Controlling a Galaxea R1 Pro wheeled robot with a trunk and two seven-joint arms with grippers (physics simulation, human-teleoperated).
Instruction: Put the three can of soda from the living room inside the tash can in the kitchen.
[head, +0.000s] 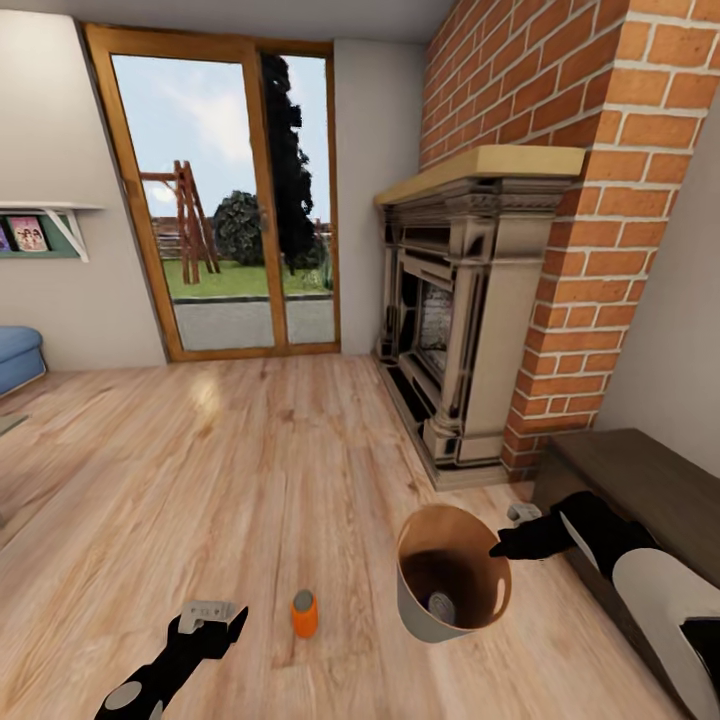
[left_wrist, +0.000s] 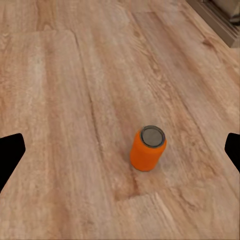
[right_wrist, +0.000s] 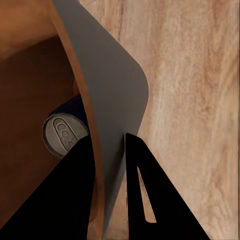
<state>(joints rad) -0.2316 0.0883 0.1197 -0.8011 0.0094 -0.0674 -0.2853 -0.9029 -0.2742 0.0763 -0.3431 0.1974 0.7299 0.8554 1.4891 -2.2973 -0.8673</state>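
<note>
Right hand pinches tash can rim — blue can inside; left hand wide open, empty, nr orange can on floor.

No text, label or number can be read anywhere.

Wood floor under upright orange can
</note>
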